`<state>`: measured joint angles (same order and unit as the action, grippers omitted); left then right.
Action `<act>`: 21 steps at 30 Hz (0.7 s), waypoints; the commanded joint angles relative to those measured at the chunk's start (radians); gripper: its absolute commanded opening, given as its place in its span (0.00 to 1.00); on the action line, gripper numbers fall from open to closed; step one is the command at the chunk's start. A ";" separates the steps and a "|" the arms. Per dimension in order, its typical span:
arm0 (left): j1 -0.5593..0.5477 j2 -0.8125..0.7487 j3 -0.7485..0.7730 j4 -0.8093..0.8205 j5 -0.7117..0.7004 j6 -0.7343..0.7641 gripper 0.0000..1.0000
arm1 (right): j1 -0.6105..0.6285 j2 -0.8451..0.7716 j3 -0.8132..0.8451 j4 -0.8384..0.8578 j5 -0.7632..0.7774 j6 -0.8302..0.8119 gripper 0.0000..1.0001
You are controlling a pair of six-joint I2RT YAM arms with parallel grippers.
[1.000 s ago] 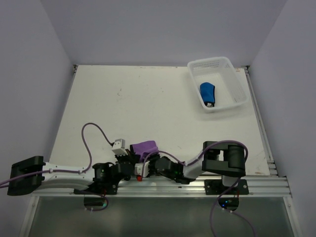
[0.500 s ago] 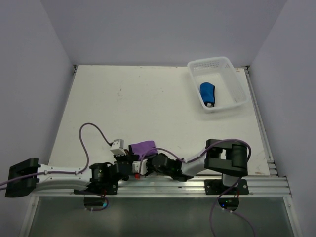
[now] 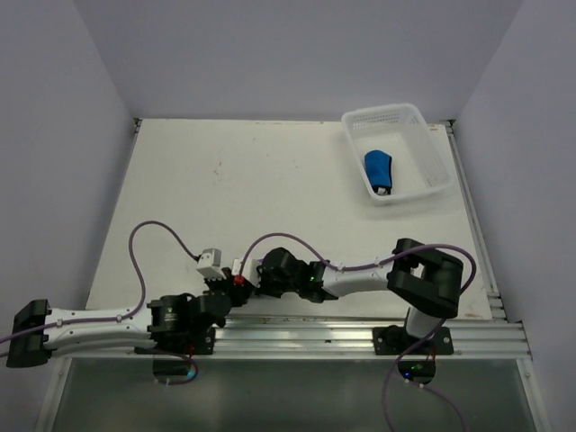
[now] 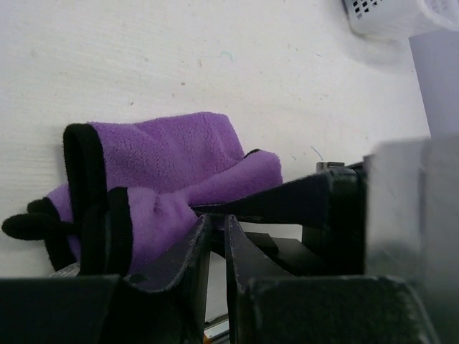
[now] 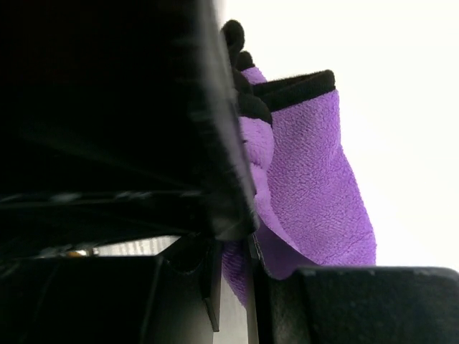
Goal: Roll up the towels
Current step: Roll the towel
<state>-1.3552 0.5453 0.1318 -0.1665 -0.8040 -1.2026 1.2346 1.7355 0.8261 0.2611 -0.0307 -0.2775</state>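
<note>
so the blue towel [image 3: 379, 171] sat rolled in the basket [image 3: 382, 112], purple towel [image 4: 165, 154] only loosely bunched, right gripper [image 5: 235, 247] pinching it, left gripper [image 4: 217, 226] a narrow slit, couldn't tell if gripping.

A matt white rectangular desk [image 3: 297, 198] sits boxed in by plain pale lavender-grey walls: one at the far side [image 3: 297, 54], one on the left [image 3: 54, 135], one on the right [image 3: 531, 135]. A few small dark specks [image 3: 217, 166] mark its top towards the far left. A silver metal rail [image 3: 306, 335] runs along the near edge, another [image 3: 472, 225] along the right. Nearer still lies a glossy grey-green panel [image 3: 288, 396]. The light is soft and even.
</note>
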 commanded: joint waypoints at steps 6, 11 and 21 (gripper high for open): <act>-0.002 -0.056 0.068 -0.111 -0.012 -0.005 0.17 | -0.089 0.016 0.042 -0.258 -0.267 0.306 0.07; -0.004 -0.130 0.063 -0.175 -0.018 -0.012 0.16 | -0.098 0.051 0.122 -0.393 -0.345 0.408 0.02; -0.004 -0.168 0.094 -0.234 -0.029 0.006 0.16 | -0.159 0.171 0.272 -0.498 -0.624 0.624 0.03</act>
<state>-1.3563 0.3901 0.1802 -0.3729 -0.8001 -1.2030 1.1072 1.8454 1.0725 -0.1390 -0.4755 0.2207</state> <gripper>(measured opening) 0.159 0.164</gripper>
